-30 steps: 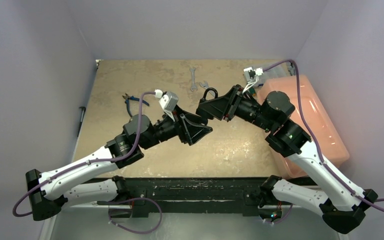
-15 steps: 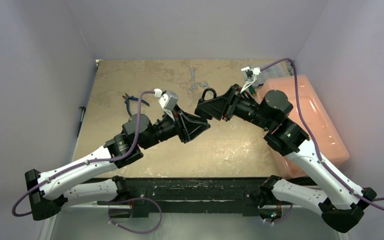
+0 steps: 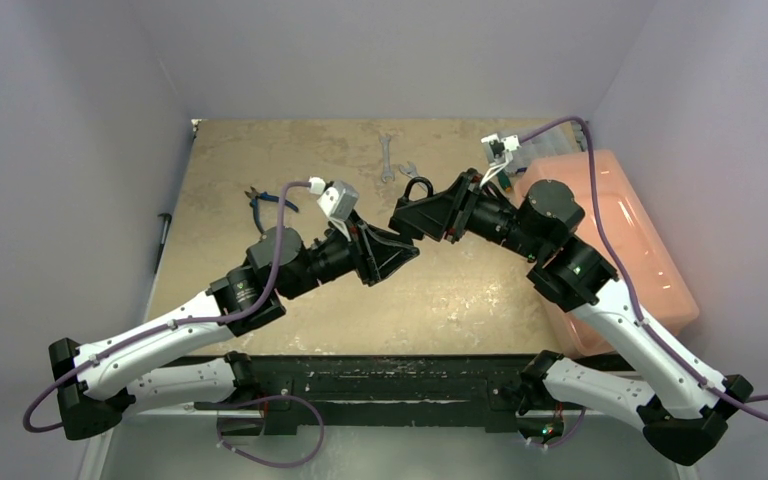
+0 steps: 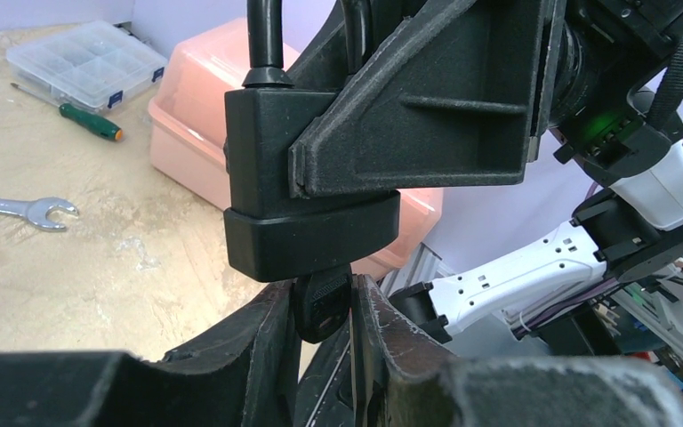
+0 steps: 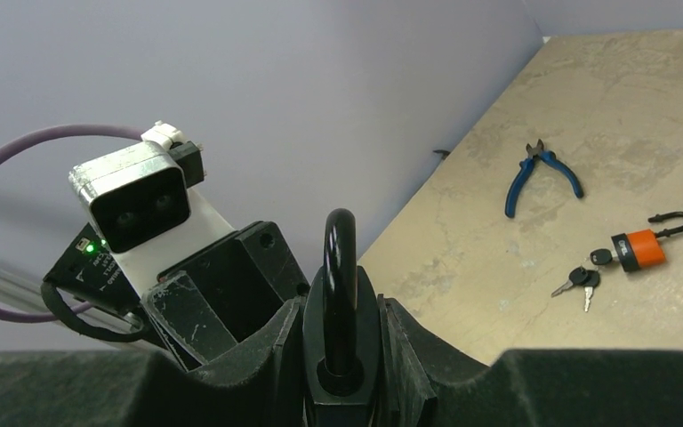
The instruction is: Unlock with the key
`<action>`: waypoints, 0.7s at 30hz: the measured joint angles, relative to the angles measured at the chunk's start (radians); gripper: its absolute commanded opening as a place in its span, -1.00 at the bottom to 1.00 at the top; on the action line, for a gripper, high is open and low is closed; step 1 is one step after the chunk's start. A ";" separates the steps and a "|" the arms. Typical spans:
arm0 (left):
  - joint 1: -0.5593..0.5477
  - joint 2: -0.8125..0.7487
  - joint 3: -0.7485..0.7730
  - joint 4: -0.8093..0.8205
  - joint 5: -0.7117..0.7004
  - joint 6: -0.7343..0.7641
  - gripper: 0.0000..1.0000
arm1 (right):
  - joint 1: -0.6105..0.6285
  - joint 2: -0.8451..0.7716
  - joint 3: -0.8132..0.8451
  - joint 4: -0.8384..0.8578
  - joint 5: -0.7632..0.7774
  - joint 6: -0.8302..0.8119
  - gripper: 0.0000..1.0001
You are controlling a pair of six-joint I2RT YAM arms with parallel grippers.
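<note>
A black padlock (image 5: 340, 307) is held off the table with its shackle (image 3: 420, 186) upward. My right gripper (image 5: 341, 356) is shut on the padlock's body, one finger on each flat side. In the left wrist view the padlock (image 4: 276, 178) hangs right above my left gripper (image 4: 322, 311), which is shut on the black head of the key (image 4: 320, 307). The key's head touches the padlock's underside and its blade is hidden. In the top view the two grippers meet at mid-table, left (image 3: 400, 252) below right (image 3: 412, 214).
An orange padlock (image 5: 640, 247) with loose keys (image 5: 578, 280) and blue pliers (image 5: 538, 173) lie on the table. Two wrenches (image 3: 387, 158) lie at the back. A pink bin (image 3: 620, 240) stands at the right, with a clear organizer box (image 4: 89, 62) and a green screwdriver (image 4: 76, 114) behind it.
Both grippers, still meeting at the padlock, have barely moved. The left gripper has closed on the key; the right grip is unchanged.
</note>
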 measured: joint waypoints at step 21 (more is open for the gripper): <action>-0.002 0.019 0.016 -0.129 -0.142 0.050 -1.00 | 0.019 0.055 0.037 -0.137 0.118 -0.023 -1.00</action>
